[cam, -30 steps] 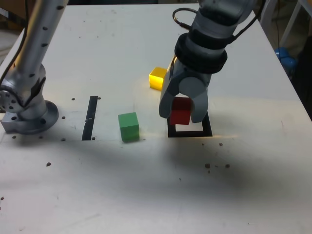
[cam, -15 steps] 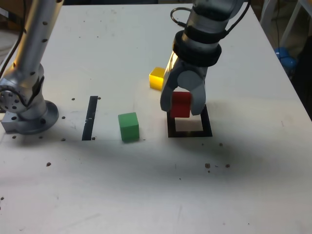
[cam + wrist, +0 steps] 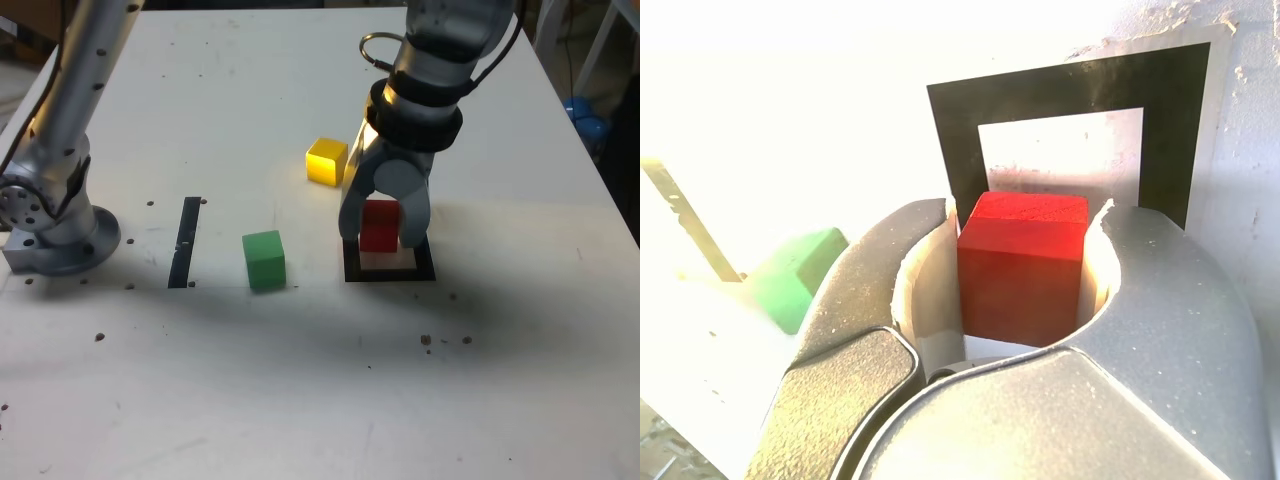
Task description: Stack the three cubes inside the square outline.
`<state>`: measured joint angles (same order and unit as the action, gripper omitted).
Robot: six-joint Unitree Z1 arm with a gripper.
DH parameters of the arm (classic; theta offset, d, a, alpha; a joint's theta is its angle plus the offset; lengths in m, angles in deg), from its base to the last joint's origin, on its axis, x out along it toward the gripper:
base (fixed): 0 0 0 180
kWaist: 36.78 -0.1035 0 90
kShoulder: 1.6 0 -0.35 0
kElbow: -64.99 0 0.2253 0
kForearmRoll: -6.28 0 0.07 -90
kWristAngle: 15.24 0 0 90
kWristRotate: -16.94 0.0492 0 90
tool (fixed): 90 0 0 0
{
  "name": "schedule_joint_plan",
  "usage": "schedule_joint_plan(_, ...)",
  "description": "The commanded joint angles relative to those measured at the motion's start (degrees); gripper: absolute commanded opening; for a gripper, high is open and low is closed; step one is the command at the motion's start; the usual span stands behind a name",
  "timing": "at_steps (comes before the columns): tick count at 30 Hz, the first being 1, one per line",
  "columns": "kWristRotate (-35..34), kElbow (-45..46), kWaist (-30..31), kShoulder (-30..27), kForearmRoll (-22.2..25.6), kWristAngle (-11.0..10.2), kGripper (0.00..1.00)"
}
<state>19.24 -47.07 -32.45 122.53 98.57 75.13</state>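
Observation:
My gripper (image 3: 382, 236) is shut on the red cube (image 3: 380, 226), holding it low over the back part of the black square outline (image 3: 390, 274). The wrist view shows the red cube (image 3: 1025, 265) pressed between both pads, with the outline (image 3: 1060, 90) and its white centre just beyond it. I cannot tell whether the cube touches the table. On the table to the exterior view's left of the outline sits the green cube (image 3: 264, 259), which also shows beside the gripper in the wrist view (image 3: 795, 275). The yellow cube (image 3: 326, 160) lies behind, close to the arm.
A straight narrow black strip (image 3: 186, 240) lies to the exterior view's left of the green cube. The arm's base (image 3: 55, 225) stands at that view's far left. Small dark specks dot the white table (image 3: 300, 380).
The gripper shifted with the red cube and came down lower over the square outline. The green and yellow cubes stayed put.

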Motion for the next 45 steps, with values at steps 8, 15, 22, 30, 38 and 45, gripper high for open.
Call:
schedule_joint_plan(8, 0.2, 0.2, -0.2, 1.1, -1.0, 0.1, 0.33)
schedule_joint_plan(15, 1.0, 1.5, -1.2, 1.2, -2.5, 0.8, 0.84)
schedule_joint_plan(22, 1.2, 2.3, -1.5, 0.9, -2.9, 1.3, 1.0)
schedule_joint_plan(30, 1.1, 3.9, -2.0, -3.0, -2.4, 0.8, 1.0)
schedule_joint_plan(38, 3.4, 9.8, -5.9, -10.2, -1.2, -2.4, 1.0)
schedule_joint_plan(45, 11.4, 13.4, -8.9, -15.3, -0.4, -8.0, 0.99)
